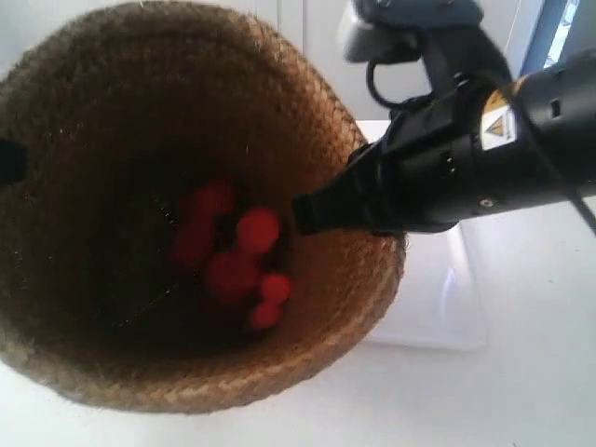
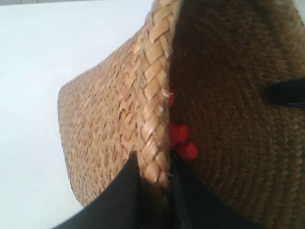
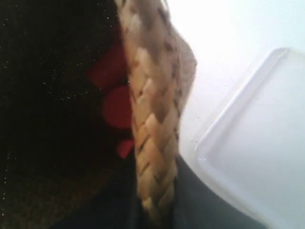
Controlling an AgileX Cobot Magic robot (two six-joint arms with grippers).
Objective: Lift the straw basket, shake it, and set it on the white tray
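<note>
Left gripper [image 2: 153, 161]: fingers closed across the straw basket [image 1: 93, 121] rim, one inside, one outside.
Right gripper [image 3: 155, 164]: same pinch on the opposite rim.
Basket: one, tilted, mouth toward the exterior camera, beside the white tray [image 1: 447, 298].
Red cylinders [image 1: 233, 251]: about six, blurred, clustered at the bottom.
Tray: one.
Writing: yellow warning label [image 1: 496, 126] on the right arm, unreadable.

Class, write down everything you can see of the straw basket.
The straw basket is large, brown, braided, with a wide round rim narrowing to a smaller base and a dark inside holding small red cylinders. It is tilted, mouth toward the exterior camera. The left pincer and right pincer each clamp its rim, one finger inside, one outside. The white tray lies beside it, near the right pincer.
</note>
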